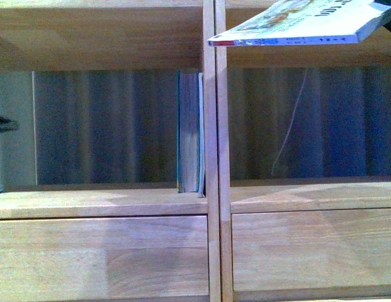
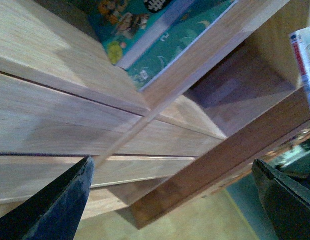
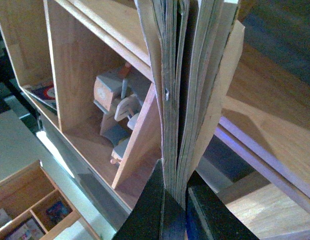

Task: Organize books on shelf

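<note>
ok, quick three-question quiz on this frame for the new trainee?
1. True or false: the teal book lies flat in the right cubby.
2. Which holds the thin paperback? A) left gripper B) right gripper C) neither
3. Fill in: the left gripper's jaws are ___.

Key: 1 false, it stands upright in the left cubby, beside the central divider. 2 B. 3 open.

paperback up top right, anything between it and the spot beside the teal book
The central divider and the teal book. The paperback, held by the right gripper, hangs high right of the divider; the space left of the teal book looks open.
</note>
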Robot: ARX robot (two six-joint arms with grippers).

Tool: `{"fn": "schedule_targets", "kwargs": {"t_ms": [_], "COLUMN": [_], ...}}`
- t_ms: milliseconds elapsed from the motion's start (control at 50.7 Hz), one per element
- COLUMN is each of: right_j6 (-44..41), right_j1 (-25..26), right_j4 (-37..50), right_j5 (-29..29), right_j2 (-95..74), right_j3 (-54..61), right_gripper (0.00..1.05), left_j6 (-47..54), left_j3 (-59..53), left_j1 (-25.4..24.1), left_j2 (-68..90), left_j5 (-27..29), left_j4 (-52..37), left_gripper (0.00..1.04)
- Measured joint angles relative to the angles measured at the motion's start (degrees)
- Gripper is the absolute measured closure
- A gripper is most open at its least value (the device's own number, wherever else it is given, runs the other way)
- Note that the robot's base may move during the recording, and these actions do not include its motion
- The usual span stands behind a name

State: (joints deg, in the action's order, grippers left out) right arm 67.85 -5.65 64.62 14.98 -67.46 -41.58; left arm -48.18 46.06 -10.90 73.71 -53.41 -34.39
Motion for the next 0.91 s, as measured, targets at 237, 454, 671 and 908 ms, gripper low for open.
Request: {"fn": "schedule_targets", "kwargs": {"t_ms": [237, 454, 671, 908], "right_j6": [-5.14, -7.13, -5.38, 1.44], "right_j1": [-10.75, -20.09, -26.29, -30.58], "right_j4": [1.29, 1.79, 2.49, 3.91], "right_j5": [-3.69, -6.10, -7.78, -9.29], "right_j2": [-4.72, -8.44, -10.73, -13.03], "right_j3": [-1.68, -4.59, -6.10, -7.58], "right_gripper": [0.97, 0.97, 0.97, 0.97], "left_j6": [-14.91, -24.50, -28.46, -30.84], "left_j3": [6.05, 9.16, 9.75, 8.55], "left_j1": [11.78, 15.34, 15.37, 15.32], "left_j2": [2.47, 3.54, 3.54, 2.82], "left_j5": [4.94, 7.04, 5.66, 5.35], "left_j4": [-6.19, -9.92, -13.75, -18.21], "left_gripper": [0.07, 0.07, 0.17, 0.43]}}
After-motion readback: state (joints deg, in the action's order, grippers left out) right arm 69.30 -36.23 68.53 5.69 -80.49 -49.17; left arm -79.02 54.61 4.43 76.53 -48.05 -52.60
